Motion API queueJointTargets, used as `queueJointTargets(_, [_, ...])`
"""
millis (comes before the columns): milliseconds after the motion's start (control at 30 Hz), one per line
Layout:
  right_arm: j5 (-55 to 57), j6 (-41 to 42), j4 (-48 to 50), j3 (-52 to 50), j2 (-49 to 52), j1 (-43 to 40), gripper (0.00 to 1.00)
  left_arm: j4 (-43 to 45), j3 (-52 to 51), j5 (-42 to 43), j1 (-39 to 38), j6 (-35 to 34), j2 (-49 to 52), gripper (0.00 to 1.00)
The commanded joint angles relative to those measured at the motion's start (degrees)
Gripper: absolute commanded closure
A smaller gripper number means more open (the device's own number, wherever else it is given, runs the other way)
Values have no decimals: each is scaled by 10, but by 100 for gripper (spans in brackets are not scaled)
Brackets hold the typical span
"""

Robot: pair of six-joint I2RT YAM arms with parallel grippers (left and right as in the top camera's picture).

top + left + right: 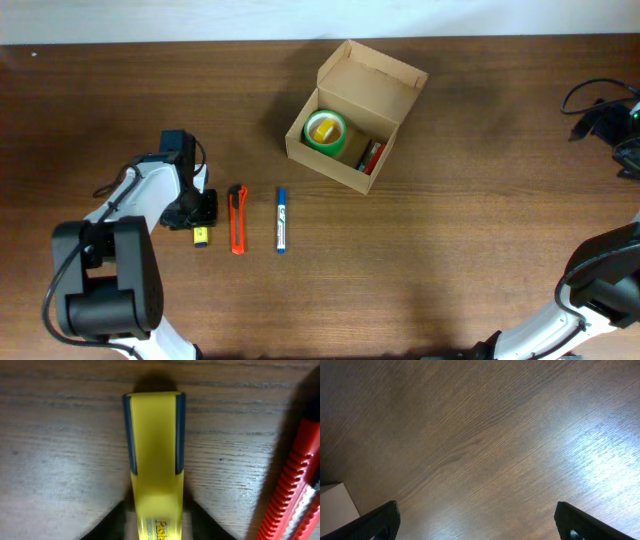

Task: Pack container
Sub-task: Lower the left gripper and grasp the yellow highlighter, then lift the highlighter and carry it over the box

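The container (pixel 372 75) sits toward the far edge of the counter (pixel 450 250), a little right of the middle. Its flap lid stands up at the back, and the box is turned at an angle to the edge. Inside it lies a green tape roll (pixel 326 130) with a yellow centre, and beside that something red (pixel 372 155) that I can't make out.

Toward the left edge, the left gripper (pixel 198 215) is down at the wood. Its dark fingers (pixel 117 522) are closing around a yellow highlighter (pixel 155 460) with dark blue side strips, which lies flat. Just to the highlighter's right lies a red utility knife (pixel 237 220), and next to that a blue marker (pixel 281 220). The two lie parallel and apart, between the left gripper and the container.

Seen from its own wrist, the right gripper (pixel 480 522) is spread wide over bare wood. Black cables (pixel 600 110) lie at the far right corner.
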Motion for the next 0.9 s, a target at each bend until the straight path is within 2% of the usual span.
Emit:
queueJointTargets(0, [-3, 4, 0, -5, 6, 1, 1, 2, -4, 8, 2, 0, 15, 84])
queueJointTargets(67, [-3, 4, 0, -5, 6, 1, 1, 3, -4, 8, 2, 0, 19, 98])
queueJointTargets(200, [-3, 4, 0, -5, 6, 1, 1, 4, -3, 8, 2, 5, 20, 98])
queueJointTargets(333, [-3, 4, 0, -5, 6, 1, 1, -16, 32, 7, 1, 71, 19, 98])
queueJointTargets(400, [-3, 4, 0, -5, 6, 1, 1, -31, 66, 7, 2, 76, 17, 98])
queueJointTargets(667, [-3, 4, 0, -5, 6, 1, 1, -102, 272, 9, -2, 120, 17, 98])
queueJointTargets(867, [-3, 4, 0, -5, 6, 1, 1, -143, 422, 2, -42, 182, 18, 98])
